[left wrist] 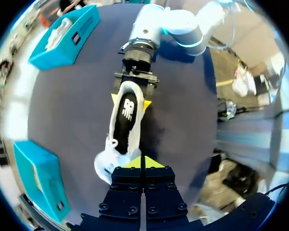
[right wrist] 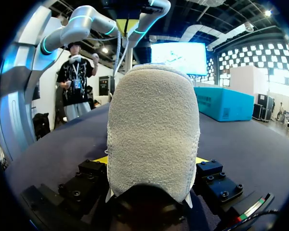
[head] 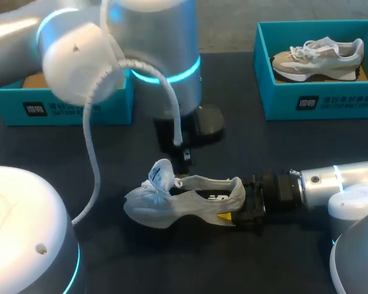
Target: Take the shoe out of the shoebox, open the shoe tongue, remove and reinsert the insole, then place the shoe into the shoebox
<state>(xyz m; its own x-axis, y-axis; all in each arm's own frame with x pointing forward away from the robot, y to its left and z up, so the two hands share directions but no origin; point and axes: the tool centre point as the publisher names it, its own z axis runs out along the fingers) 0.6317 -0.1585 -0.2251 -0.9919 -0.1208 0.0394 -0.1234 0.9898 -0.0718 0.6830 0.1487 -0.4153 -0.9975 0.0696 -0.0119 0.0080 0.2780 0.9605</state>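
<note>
Left fingers [left wrist: 143,162] are pressed together, holding nothing, just above the shoe [head: 184,202], which lies on the surface [head: 282,153] outside the shoebox [head: 316,92]. Right fingers [head: 244,211] clamp only its heel. A hard push or pull at the tongue could pivot the shoe or work it out of that narrow hold.

pale grey-white shoe [head: 179,206] on the dark table, opening up, toe left, heel right; tongue lifted, laces loose. dark insole [left wrist: 127,118] seated inside. open teal shoebox [head: 67,108] far left; second teal box [head: 282,103] far right holds matching shoe [head: 317,58].
</note>
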